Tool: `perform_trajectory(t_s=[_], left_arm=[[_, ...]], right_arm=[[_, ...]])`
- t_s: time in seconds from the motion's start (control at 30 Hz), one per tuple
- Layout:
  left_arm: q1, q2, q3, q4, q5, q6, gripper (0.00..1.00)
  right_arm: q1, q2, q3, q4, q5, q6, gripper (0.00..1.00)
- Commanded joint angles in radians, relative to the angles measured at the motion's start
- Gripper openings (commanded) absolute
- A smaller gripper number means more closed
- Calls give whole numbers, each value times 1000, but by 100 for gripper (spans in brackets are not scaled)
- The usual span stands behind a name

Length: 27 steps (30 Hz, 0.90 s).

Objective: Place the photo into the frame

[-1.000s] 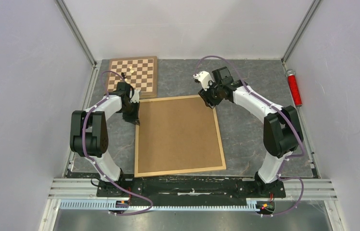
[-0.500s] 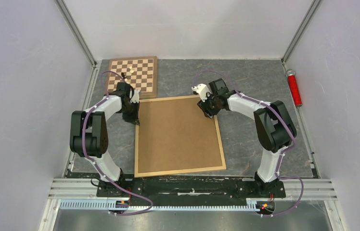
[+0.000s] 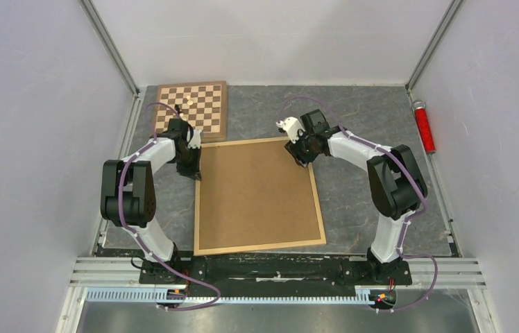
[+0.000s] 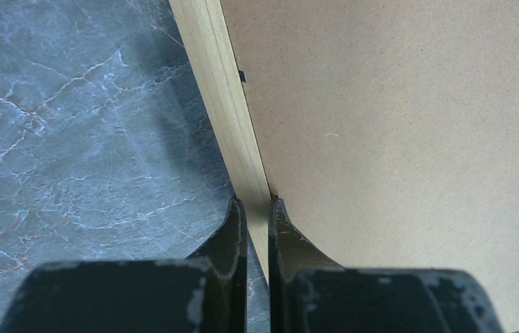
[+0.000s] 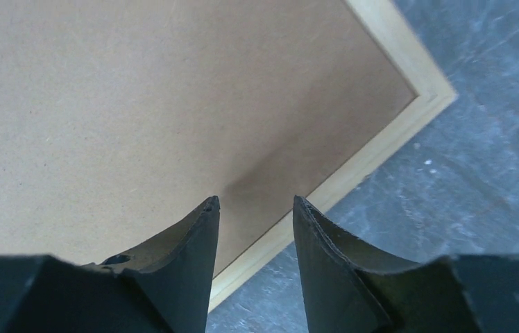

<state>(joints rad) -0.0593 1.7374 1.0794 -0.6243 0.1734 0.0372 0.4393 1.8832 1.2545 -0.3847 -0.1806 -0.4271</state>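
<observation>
**A:** Layout?

**B:** Grey marbled table [image 3: 368, 201]. The frame [image 3: 320, 215] lies flat mid-table. It has a narrow light-wood border, and a brown backing board [image 3: 257, 194] fills it edge to edge. Its near rail sits close to the arm bases.

**A:** And the photo?

**B:** Can't see the photo in any view.

**A:** What else is on there?

**B:** Chessboard [image 3: 194, 104] at far left, its near edge just beside the frame's far-left corner.

**A:** Grippers?

**B:** Left gripper [image 4: 257, 208] is down at the frame's left rail, near the far-left corner. Its jaws are all but closed, with the tips on either side of the rail. Looks like it pinches the rail. Right gripper [image 5: 255, 201] is over the far-right corner. Its jaws are parted with nothing between them, tips above the board just inside the rail.

**A:** Anything smaller?

**B:** Red cylinder [image 3: 423, 127] at the table's right edge, well apart from the frame.
</observation>
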Motion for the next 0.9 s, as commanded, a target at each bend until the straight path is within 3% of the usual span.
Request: perform_trajectory(t_s=[0.0, 0.3, 0.63, 0.87], left_arm=[[-24, 1, -26, -28, 75, 50, 2], [-24, 2, -24, -28, 76, 50, 2], [-24, -8, -26, -28, 77, 50, 2], [-24, 5, -20, -28, 82, 49, 2]], right_arm=[[1, -46, 103, -5, 47, -1, 47], [1, -81, 151, -6, 66, -2, 47], [4, 157, -57, -16, -42, 31, 46], [4, 147, -114, -6, -39, 24, 46]])
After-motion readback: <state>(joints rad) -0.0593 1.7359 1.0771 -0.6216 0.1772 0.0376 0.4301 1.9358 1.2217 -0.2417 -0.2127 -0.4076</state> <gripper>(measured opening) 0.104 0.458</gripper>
